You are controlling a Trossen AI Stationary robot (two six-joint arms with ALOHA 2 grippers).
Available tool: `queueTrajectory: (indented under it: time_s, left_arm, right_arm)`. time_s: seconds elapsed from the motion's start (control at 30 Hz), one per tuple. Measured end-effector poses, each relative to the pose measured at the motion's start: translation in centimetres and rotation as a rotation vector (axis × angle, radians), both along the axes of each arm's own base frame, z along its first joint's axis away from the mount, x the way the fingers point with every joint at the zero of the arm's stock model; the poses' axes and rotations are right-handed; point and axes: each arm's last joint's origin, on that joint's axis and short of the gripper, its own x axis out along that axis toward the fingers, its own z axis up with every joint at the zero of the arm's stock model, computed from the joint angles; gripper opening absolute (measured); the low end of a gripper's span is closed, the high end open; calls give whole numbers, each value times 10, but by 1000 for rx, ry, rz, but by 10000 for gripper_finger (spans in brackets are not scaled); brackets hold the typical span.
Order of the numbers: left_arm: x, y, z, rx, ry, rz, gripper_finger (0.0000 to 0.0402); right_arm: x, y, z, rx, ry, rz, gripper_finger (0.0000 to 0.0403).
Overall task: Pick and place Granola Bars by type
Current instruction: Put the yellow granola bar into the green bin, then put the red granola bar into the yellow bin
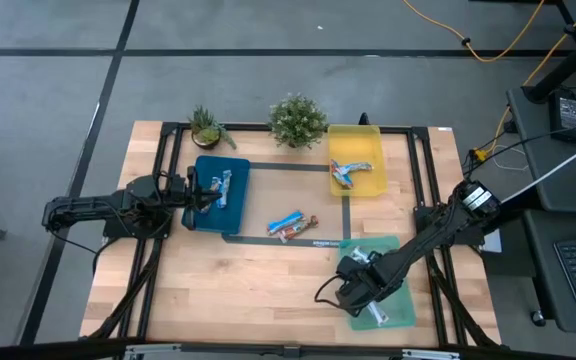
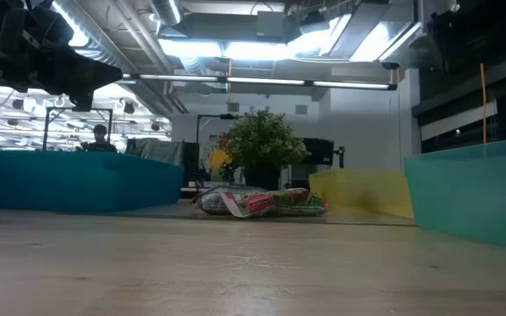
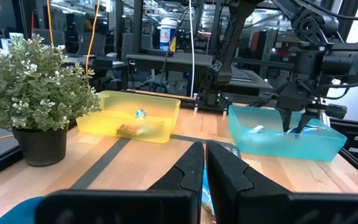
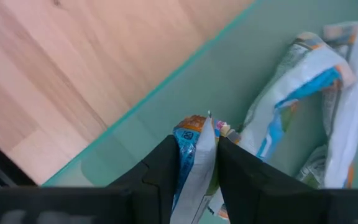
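Note:
My right gripper [image 1: 356, 284] points down over the green tray [image 1: 396, 248] at the near right and is shut on a granola bar [image 4: 197, 149] with a silvery-white and blue wrapper. More bars of that look [image 4: 303, 99] lie on the tray's floor beside it. Granola bars also lie in the blue tray [image 1: 236, 215] and in the yellow tray [image 1: 366, 135]. A few bars [image 1: 293, 226] rest on the wood at the table's middle. My left gripper [image 3: 204, 167] hovers level over the blue tray, shut on nothing. My right gripper pinches the bar between its two fingers, which come from above and point down. The wrapper's crimped end [image 4: 205, 127] sticks out past the fingertips toward the tray floor. Whether that end touches the floor I cannot tell.
Two potted plants [image 1: 297, 120] [image 1: 208, 126] stand at the far edge behind the trays. A black frame [image 1: 268, 128] and dark tape lines run around the work area. Bare wood [image 1: 228, 285] lies at the near left.

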Motion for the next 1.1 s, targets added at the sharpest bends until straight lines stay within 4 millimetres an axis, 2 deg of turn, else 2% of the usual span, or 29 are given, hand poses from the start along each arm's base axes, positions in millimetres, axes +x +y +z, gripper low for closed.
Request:
queueTrajectory:
  time_s: [0.17, 0.4, 0.5, 0.77, 0.93, 1.1]
  left_arm:
    - [0, 0, 0, 0, -1, 0, 8]
    - [0, 0, 0, 0, 0, 0, 12]
    - [0, 0, 0, 0, 0, 0, 12]
    - [0, 0, 0, 0, 0, 0, 10]
    - [0, 0, 0, 0, 0, 0, 13]
    - [0, 0, 0, 0, 0, 0, 9]
  right_arm:
    - [-3, -4, 13, 4, -35, -17, 130]
    - [-17, -18, 42, -19, -72, -51, 208]
    - [-22, -24, 54, -14, -93, -52, 228]
    - [-23, -41, 71, -6, -135, 59, 220]
    - [-14, -60, 75, 57, -119, 170, 216]
    - [-1, -82, 83, 40, -152, 256, 216]
